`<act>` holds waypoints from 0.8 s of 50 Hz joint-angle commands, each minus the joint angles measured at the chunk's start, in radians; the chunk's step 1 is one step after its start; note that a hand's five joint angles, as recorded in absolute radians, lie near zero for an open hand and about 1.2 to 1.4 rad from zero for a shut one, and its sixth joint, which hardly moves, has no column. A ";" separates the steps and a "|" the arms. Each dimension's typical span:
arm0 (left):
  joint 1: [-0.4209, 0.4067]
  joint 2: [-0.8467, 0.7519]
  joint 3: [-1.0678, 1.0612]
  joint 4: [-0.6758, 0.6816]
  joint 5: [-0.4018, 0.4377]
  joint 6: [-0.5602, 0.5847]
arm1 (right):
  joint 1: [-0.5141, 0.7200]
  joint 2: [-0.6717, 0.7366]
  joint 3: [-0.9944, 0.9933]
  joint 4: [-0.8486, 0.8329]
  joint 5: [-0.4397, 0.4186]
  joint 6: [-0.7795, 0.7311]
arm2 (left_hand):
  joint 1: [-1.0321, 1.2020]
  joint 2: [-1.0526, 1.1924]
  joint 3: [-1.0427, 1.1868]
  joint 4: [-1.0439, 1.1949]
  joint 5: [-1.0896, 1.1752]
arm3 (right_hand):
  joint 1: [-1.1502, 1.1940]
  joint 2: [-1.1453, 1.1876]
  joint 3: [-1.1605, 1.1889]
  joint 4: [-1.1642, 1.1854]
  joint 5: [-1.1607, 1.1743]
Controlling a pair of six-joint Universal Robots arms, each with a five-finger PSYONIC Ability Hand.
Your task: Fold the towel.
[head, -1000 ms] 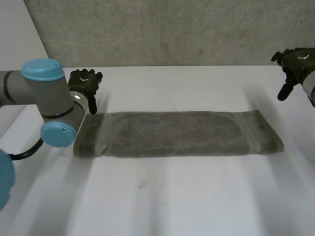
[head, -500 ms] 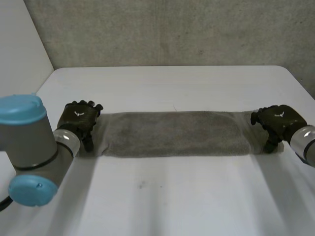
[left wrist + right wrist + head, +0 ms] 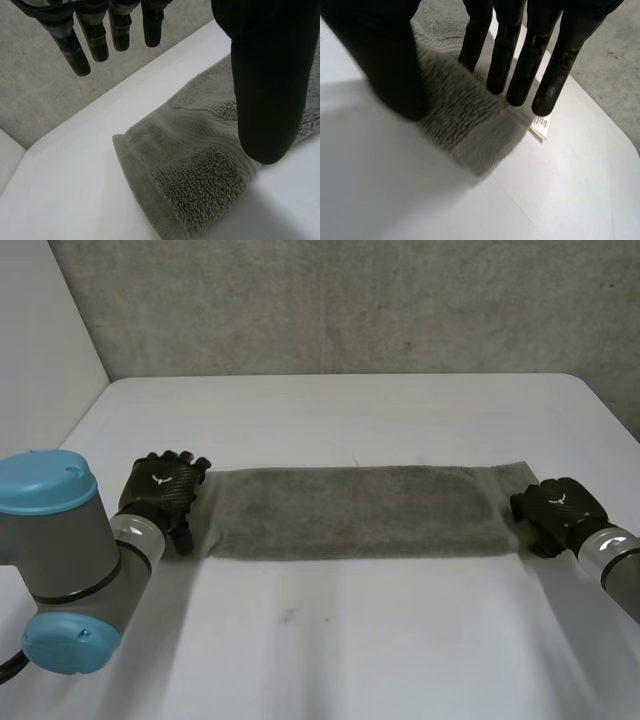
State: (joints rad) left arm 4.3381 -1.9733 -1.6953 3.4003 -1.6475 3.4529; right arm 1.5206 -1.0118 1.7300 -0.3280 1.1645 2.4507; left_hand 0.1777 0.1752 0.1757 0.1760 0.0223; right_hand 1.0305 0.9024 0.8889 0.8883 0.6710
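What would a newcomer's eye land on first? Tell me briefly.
A long grey towel, folded into a strip, lies across the middle of the white table. A black hand sits at each end: the left hand open over the left end, the right hand with straight fingers on the right end.

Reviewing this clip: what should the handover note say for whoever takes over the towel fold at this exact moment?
Left hand: open, fingers straight, poised over the left end of the towel, thumb above the cloth, nothing gripped.
Right hand: partly closed, thumb and straight fingers straddling the towel's right end beside its white label; no pinch visible.
Towel: a long narrow strip lying flat across the white table, apparently already doubled lengthwise.
Done: one hand at each end.
Left: grip both ends, then fold the strip end to end.
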 commanded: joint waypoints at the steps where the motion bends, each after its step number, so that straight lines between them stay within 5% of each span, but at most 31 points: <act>1: 0.000 0.001 -0.001 -0.001 0.000 0.000 | -0.022 0.005 -0.020 -0.009 0.030 -0.002 | 0.018 0.021 0.020 0.020 -0.001 | 0.366 0.494 0.507 0.508 0.551; 8: 0.000 0.001 -0.009 0.001 0.000 0.000 | -0.121 -0.062 -0.036 -0.017 0.142 0.005 | 0.018 0.021 0.020 0.020 -0.001 | 0.366 0.494 0.507 0.508 0.551; 16: 0.002 0.010 -0.011 0.002 -0.002 0.000 | -0.281 -0.071 -0.144 0.052 0.156 -0.016 | 0.015 0.018 0.017 0.017 -0.004 | 0.366 0.494 0.507 0.508 0.551; 22: 0.000 0.019 -0.014 0.002 -0.002 0.000 | -0.284 -0.076 -0.230 0.132 0.156 -0.049 | 0.015 0.018 0.017 0.017 -0.004 | 0.366 0.494 0.507 0.508 0.551; 30: -0.003 0.034 -0.017 0.002 -0.002 0.000 | -0.007 -0.143 -0.322 0.156 0.155 0.028 | 0.015 0.018 0.017 0.017 -0.004 | 0.366 0.494 0.507 0.508 0.551; 40: -0.006 0.039 -0.026 0.005 -0.002 0.000 | 0.536 -0.027 -0.369 0.063 0.159 0.071 | 0.012 0.015 0.014 0.014 -0.007 | 0.366 0.494 0.507 0.508 0.551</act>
State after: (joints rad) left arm 4.3355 -1.9365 -1.7180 3.4048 -1.6491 3.4530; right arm 1.7412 -1.1326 1.3765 -0.1979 1.3181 2.5157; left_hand 0.1777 0.1747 0.1756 0.1747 0.0219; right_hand 1.3587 1.1857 1.1900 1.1937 0.9910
